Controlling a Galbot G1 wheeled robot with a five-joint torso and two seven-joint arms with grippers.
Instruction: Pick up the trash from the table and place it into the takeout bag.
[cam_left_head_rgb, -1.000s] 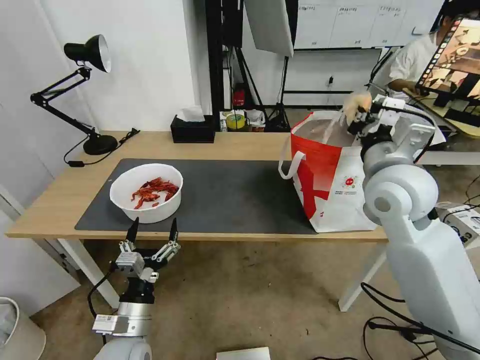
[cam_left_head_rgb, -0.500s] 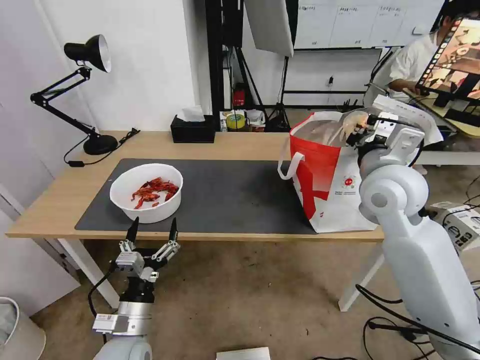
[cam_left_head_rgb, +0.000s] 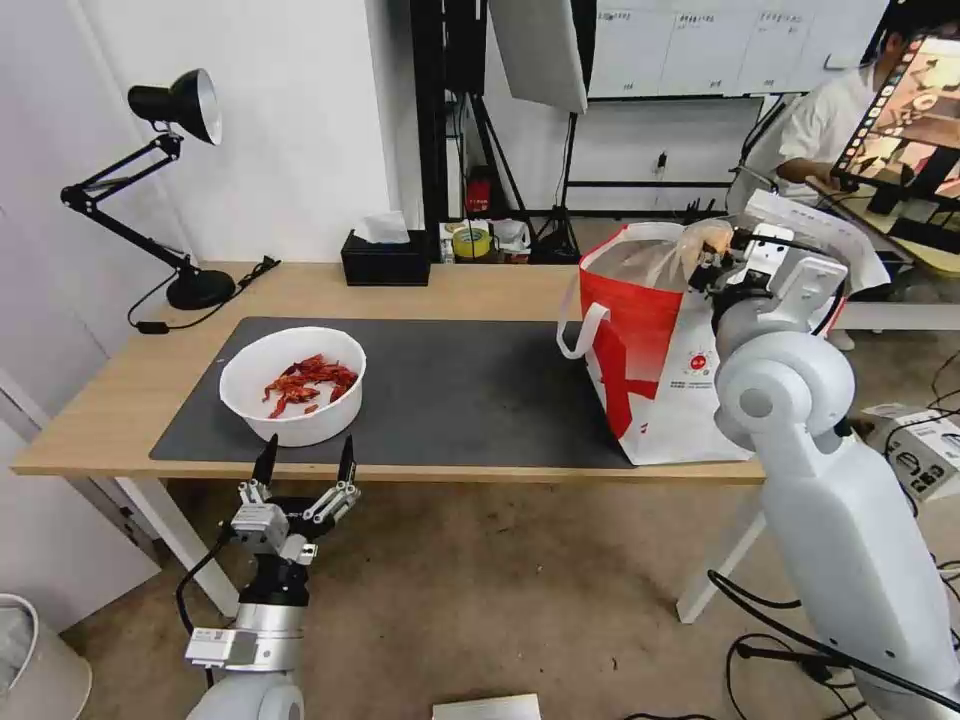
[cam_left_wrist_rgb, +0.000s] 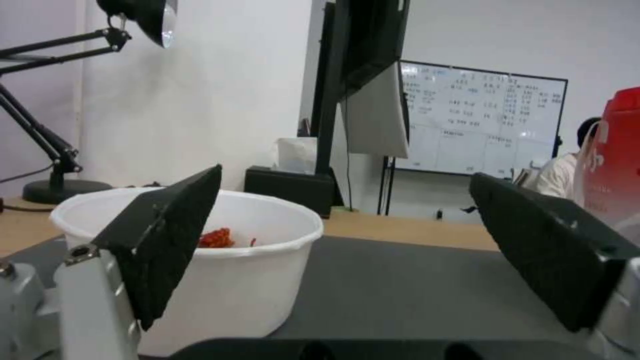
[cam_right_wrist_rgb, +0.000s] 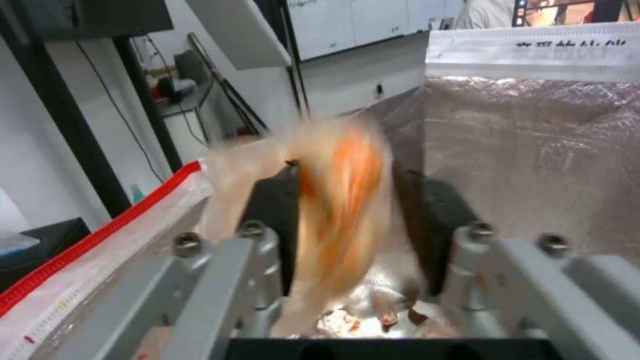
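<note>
The takeout bag (cam_left_head_rgb: 650, 340) stands open at the right end of the table (cam_left_head_rgb: 460, 285), its foil lining (cam_right_wrist_rgb: 533, 150) showing. My right gripper (cam_left_head_rgb: 712, 262) hangs over the bag's mouth, opening to let go of the plastic-wrapped orange lump (cam_left_head_rgb: 700, 240). In the right wrist view the lump (cam_right_wrist_rgb: 340, 200) is blurred between the fingers of the right gripper (cam_right_wrist_rgb: 347, 175), with scraps below it in the bag. The white bowl of red crayfish shells (cam_left_head_rgb: 293, 385) sits on the dark mat (cam_left_head_rgb: 460, 390) at the left. My left gripper (cam_left_head_rgb: 308, 450) waits open just in front of the table's front edge, facing the bowl (cam_left_wrist_rgb: 267, 280).
A black tissue box (cam_left_head_rgb: 385, 260) stands at the table's back edge. A black desk lamp (cam_left_head_rgb: 185, 110) with its cable is at the back left corner. A white bin (cam_left_head_rgb: 30, 660) sits on the floor at the lower left, and cables lie on the floor at the right.
My right gripper has come down and slightly left with the orange lump, from above the bag's far rim into its mouth. The left arm and the bowl have not moved.
</note>
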